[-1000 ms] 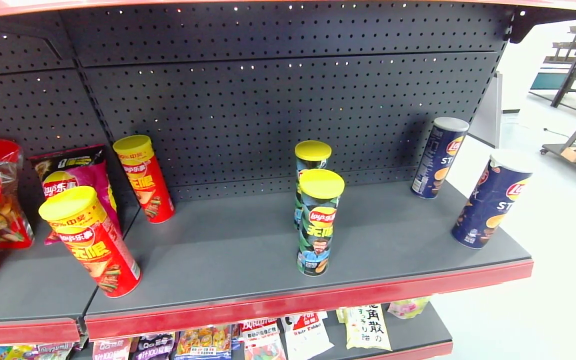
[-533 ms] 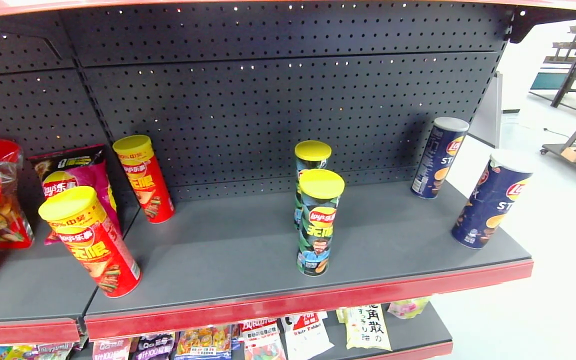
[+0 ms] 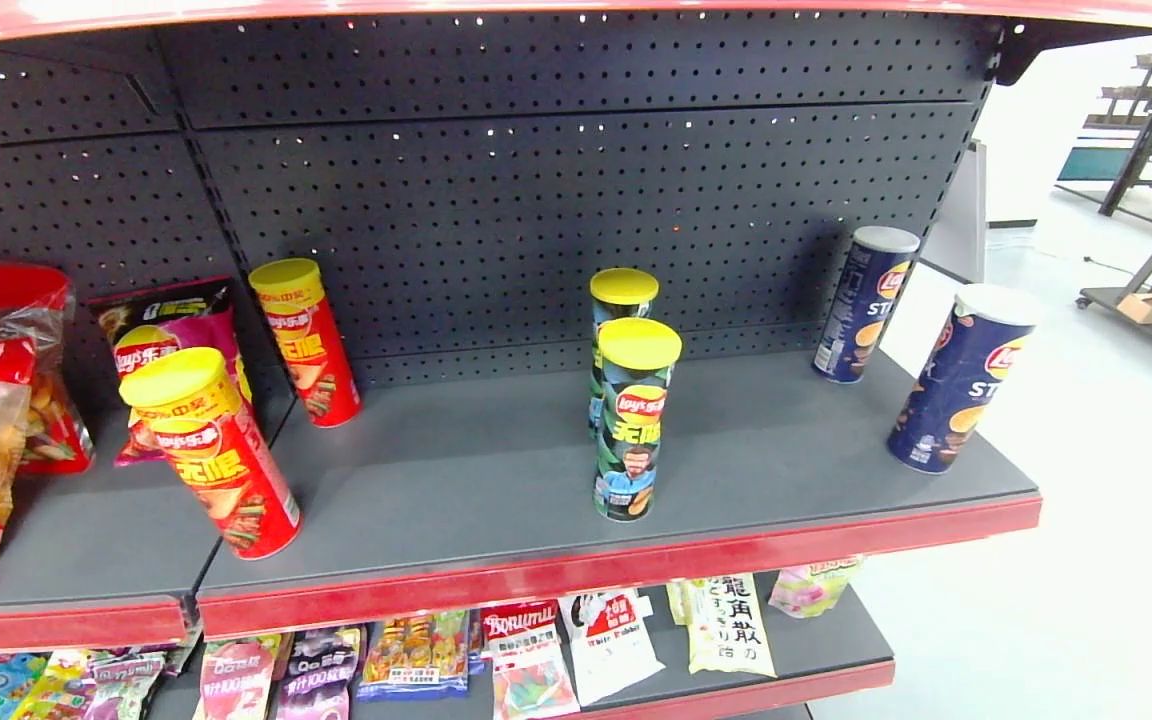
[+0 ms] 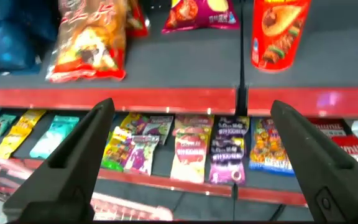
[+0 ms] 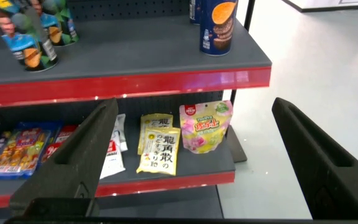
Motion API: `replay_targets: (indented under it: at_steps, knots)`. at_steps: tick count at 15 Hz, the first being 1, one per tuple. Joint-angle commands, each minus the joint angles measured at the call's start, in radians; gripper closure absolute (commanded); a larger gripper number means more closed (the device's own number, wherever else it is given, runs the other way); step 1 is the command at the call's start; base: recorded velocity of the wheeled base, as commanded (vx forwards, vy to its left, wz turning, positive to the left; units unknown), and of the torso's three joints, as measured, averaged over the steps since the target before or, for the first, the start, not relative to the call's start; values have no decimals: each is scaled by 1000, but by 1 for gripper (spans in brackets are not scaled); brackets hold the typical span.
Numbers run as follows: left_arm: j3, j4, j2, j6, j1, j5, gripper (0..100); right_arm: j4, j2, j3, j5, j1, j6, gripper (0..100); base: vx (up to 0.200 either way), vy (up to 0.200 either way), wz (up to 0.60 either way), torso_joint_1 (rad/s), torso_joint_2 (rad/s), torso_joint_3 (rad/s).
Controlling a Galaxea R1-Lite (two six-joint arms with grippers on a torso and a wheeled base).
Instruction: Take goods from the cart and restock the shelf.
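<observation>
Shelf (image 3: pixel 496 470): is standing right ahead, carrying three pairs of crisp cans with wide bare stretches between them
Left pincer (image 4: pixel 191 106): is hanging open and empty before the red front edge
Right pincer (image 5: pixel 194 102): is hanging open too, gripping nothing, near the shelf's right end
Cart: pinkish wire frame (image 4: pixel 132 208) is showing low by the left pincer, probably the cart; its load I cannot tell
Step in hand: likely fetching the next item; gripping it mid-body, keeping it upright and setting it beside its own colour is looking wisest
In the way: red cans (image 3: pixel 221 450), green cans (image 3: pixel 633 420) and blue cans (image 3: pixel 956 380) are standing near the front, risking a knock
Around: snack bags (image 3: pixel 176 340) are leaning at the left
</observation>
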Motion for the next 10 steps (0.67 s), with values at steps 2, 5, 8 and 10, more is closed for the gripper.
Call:
replay_targets:
  at_steps: [2, 5, 8, 10]
  knots:
    - [4, -1, 7, 0, 1, 0, 0, 0, 0, 0, 1, 1, 1, 0, 0, 0, 0, 0, 0, 0]
    - [4, -1, 7, 1, 1, 0, 0, 0, 0, 0, 1, 1, 1, 0, 0, 0, -400, 10, 3, 0]
    - [4, -1, 7, 1, 1, 0, 0, 0, 0, 0, 2, 1, -4, 0, 0, 0, -400, 0, -3, 2]
    - [10, -21, 7, 1, 0, 0, 0, 0, 0, 0, 2, 1, -4, 0, 0, 0, 0, 0, 0, 0]
